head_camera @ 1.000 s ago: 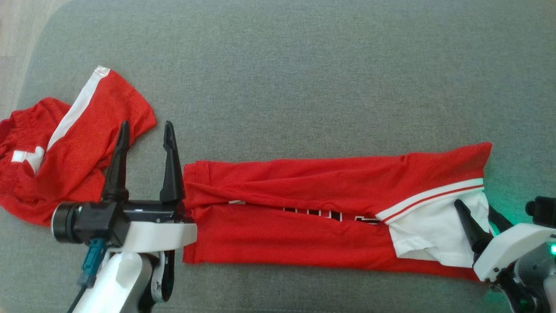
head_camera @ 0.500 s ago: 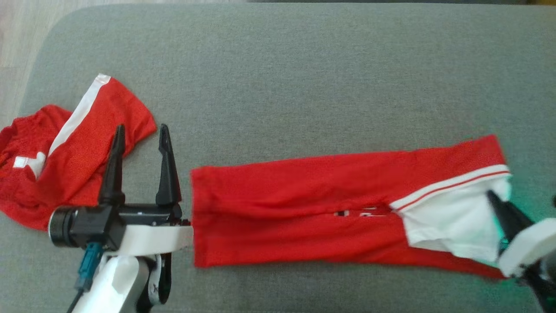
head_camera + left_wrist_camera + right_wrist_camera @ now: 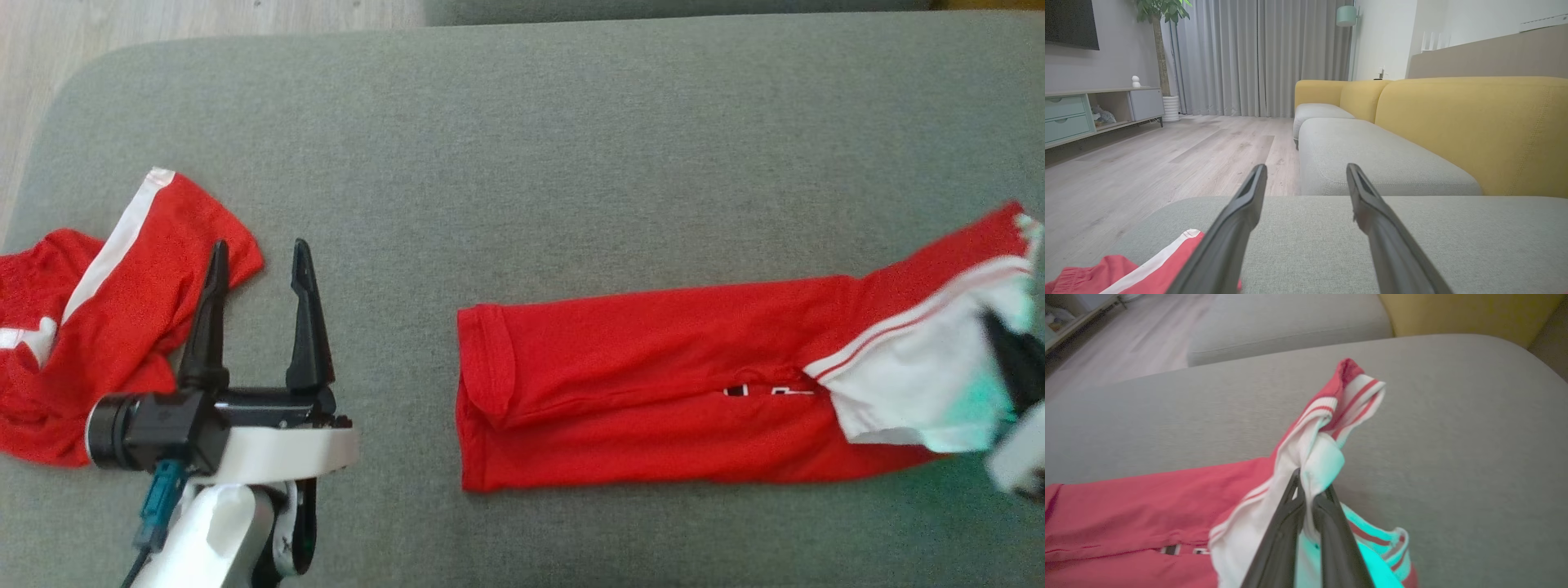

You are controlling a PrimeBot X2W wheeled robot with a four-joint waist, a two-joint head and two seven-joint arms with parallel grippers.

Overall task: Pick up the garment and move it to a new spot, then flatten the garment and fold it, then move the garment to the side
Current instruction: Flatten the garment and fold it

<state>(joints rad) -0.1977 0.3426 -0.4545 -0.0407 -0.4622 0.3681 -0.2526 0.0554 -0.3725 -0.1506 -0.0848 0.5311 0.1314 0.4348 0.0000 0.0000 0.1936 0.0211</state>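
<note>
Your right gripper [image 3: 1310, 482] pinches the shirt [image 3: 653, 367], which stretches to its left. Your left gripper [image 3: 259, 247] is spread wide, shorts [image 3: 106, 327] at its left.

Open cushion [image 3: 571, 163] beyond the garment [image 3: 653, 392]

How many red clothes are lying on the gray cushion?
2. A long folded red shirt lies toward the right, its white end pinched by the right gripper; crumpled red shorts lie at the left edge.

On the cushion [image 3: 571, 163], the shirt [image 3: 637, 392] lies right of centre. The shorts [image 3: 106, 327] lie at the left, with the left gripper [image 3: 259, 245] between them, close by the shorts.
</note>
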